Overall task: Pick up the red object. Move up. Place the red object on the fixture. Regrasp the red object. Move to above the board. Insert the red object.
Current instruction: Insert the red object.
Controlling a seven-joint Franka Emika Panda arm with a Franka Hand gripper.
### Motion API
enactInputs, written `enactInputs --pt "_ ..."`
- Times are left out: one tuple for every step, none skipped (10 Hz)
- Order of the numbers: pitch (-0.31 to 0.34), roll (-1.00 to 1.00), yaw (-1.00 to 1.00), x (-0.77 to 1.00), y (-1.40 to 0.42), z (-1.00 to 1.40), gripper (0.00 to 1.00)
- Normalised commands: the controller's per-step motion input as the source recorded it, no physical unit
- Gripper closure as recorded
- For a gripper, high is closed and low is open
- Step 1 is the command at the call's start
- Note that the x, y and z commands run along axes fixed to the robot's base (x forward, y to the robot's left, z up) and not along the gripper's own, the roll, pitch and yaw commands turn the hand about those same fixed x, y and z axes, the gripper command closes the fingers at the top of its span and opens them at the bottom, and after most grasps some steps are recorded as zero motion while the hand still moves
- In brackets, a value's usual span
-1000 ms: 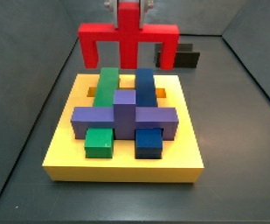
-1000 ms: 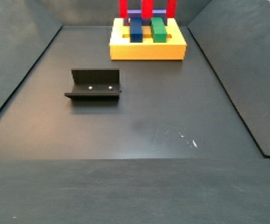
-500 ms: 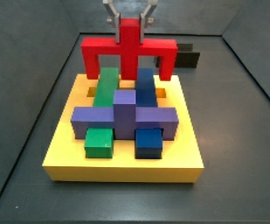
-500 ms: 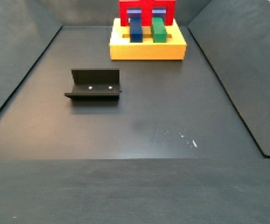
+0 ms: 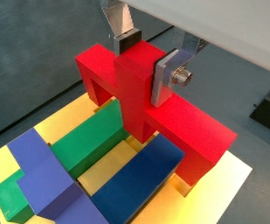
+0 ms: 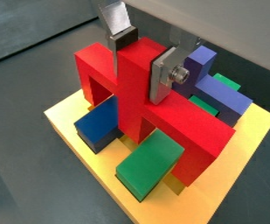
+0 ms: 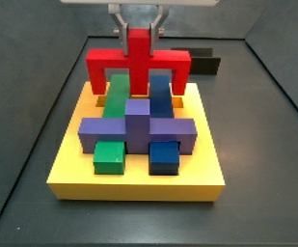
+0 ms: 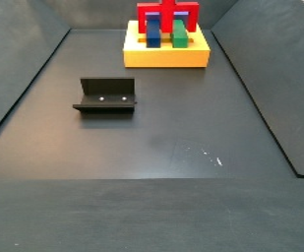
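Note:
My gripper (image 5: 143, 59) is shut on the upright stem of the red object (image 5: 161, 109), a three-legged red piece. It hangs over the far end of the yellow board (image 7: 138, 183), with its legs down among the blue bar (image 5: 143, 179) and green bar (image 5: 85, 149). In both side views the red object (image 7: 140, 64) (image 8: 167, 18) sits low over the board's back slots. The gripper also shows in the other wrist view (image 6: 143, 57), its silver fingers (image 6: 162, 74) clamping the stem, and in a side view (image 7: 140, 27). The fixture (image 8: 107, 95) stands bare on the floor.
A purple cross piece (image 7: 138, 125) with the near ends of the green (image 7: 109, 154) and blue (image 7: 164, 154) bars fills the board's near half. A dark block (image 7: 205, 64) stands behind the board. Grey walls enclose the dark floor (image 8: 154, 148).
The gripper has come down with the red object: over the last second it dropped from above the board until its legs reach the board's far slots.

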Motion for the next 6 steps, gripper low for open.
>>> enactInputs --pt "-0.019 0.00 0.11 0.00 0.00 -0.21 1.00" --pt "-0.013 0.00 0.08 0.06 0.00 -0.25 1.00" --pt "0.000 0.01 0.08 0.00 0.00 -0.26 1.00" --pt "0.000 0.01 0.06 0.00 0.00 -0.22 1.00" --pt "-0.003 0.00 0.00 0.00 -0.01 -0.12 1.00" --pt "-0.033 0.00 0.00 0.12 -0.04 -0.13 1.00"
